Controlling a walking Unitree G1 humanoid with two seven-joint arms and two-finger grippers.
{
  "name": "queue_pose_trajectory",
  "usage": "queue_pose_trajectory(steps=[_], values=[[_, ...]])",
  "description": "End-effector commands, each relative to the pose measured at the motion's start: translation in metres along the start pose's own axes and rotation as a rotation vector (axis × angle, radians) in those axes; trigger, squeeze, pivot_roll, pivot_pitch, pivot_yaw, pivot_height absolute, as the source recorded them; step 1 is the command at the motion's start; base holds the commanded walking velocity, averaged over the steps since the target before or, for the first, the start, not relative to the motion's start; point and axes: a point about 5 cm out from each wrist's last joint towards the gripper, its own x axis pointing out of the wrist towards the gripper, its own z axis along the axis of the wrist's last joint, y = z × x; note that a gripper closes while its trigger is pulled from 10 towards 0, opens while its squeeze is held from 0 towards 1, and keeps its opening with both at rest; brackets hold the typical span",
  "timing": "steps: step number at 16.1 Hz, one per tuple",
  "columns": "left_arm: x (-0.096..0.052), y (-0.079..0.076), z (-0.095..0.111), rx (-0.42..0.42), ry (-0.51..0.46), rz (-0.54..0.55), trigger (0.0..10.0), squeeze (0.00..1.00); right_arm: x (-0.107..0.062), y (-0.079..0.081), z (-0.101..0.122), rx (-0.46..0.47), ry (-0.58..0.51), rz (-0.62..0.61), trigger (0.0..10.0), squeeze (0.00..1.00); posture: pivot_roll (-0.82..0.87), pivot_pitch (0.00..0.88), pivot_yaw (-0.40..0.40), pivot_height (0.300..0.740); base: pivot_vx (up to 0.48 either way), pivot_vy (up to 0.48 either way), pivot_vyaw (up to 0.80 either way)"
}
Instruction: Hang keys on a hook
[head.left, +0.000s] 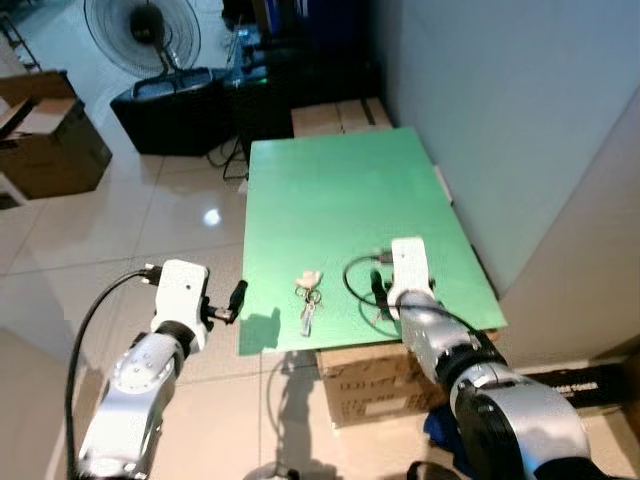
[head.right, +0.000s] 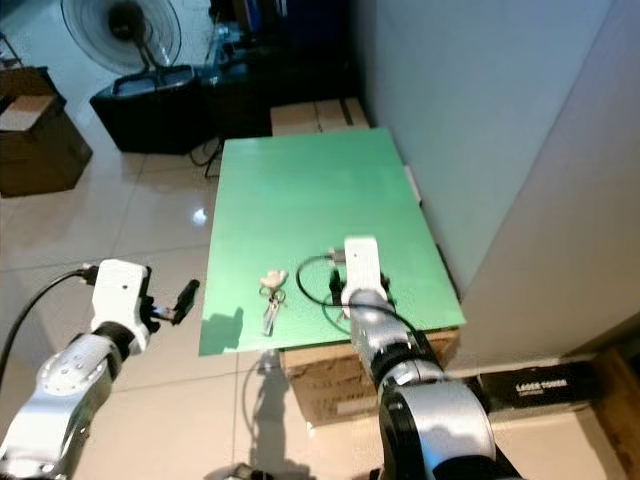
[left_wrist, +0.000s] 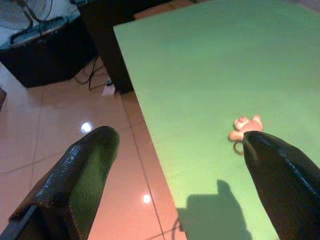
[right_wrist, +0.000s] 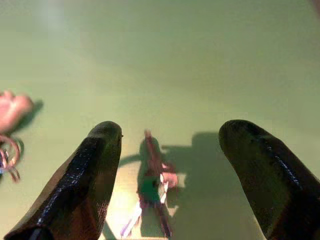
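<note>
A bunch of keys (head.left: 308, 300) with a pale pink charm (left_wrist: 245, 127) lies on the green table (head.left: 340, 190) near its front edge. My right gripper (head.left: 385, 300) hovers low over the table just right of the keys, pointing forward and slanting down, open. In the right wrist view its two black fingers (right_wrist: 95, 170) stand wide apart around a small green and reddish thing (right_wrist: 152, 190) lying on the table; the pink charm (right_wrist: 12, 110) is off to one side. My left gripper (head.left: 237, 297) is open beside the table's left edge, above the floor.
Cardboard boxes (head.left: 370, 385) sit under the table's front. A grey wall (head.left: 520, 120) runs along the right. On the tiled floor to the left stand a black case (head.left: 170, 105), a fan (head.left: 145, 30) and a brown box (head.left: 45, 140).
</note>
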Motion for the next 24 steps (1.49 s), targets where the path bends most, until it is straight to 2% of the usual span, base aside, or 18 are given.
queue_pose_trajectory(steps=[1, 5, 10, 11, 12, 18, 24], values=[[-0.005, 0.001, 0.003, 0.007, 0.005, -0.004, 10.0, 0.00, -0.001, 0.004, -0.006, -0.018, 0.011, 0.004, 10.0, 0.00, 0.14, 0.153, 0.140, 0.740, 0.000, 0.000, 0.00], [-0.017, 0.004, 0.002, 0.003, 0.036, 0.000, 10.0, 0.00, -0.003, 0.007, -0.016, -0.064, 0.031, 0.012, 10.0, 0.00, 0.15, 0.197, 0.148, 0.740, 0.000, 0.000, 0.00], [-0.029, -0.001, -0.003, -0.007, 0.071, -0.009, 10.0, 0.00, -0.006, 0.012, -0.024, -0.088, 0.043, 0.022, 10.0, 0.00, 0.15, 0.239, 0.161, 0.740, 0.000, 0.000, 0.00], [-0.030, -0.001, -0.003, -0.007, 0.073, -0.010, 10.0, 0.00, -0.006, 0.013, -0.026, -0.094, 0.046, 0.024, 7.9, 0.00, 0.15, 0.243, 0.163, 0.740, 0.000, 0.000, 0.00], [-0.032, 0.000, -0.003, -0.007, 0.080, -0.011, 10.0, 0.00, -0.007, 0.014, -0.028, -0.089, 0.051, 0.027, 0.0, 0.00, 0.15, 0.255, 0.169, 0.740, 0.000, 0.000, 0.00], [-0.035, -0.005, -0.005, -0.013, 0.102, -0.030, 10.0, 0.00, -0.009, 0.014, -0.036, -0.102, 0.054, 0.031, 0.0, 0.00, 0.13, 0.272, 0.175, 0.740, 0.000, 0.000, 0.00], [-0.031, -0.008, -0.004, -0.016, 0.098, -0.043, 10.0, 0.00, -0.014, 0.031, -0.046, -0.108, 0.057, 0.082, 0.0, 0.00, 0.11, 0.264, 0.170, 0.740, 0.000, 0.000, 0.00]])
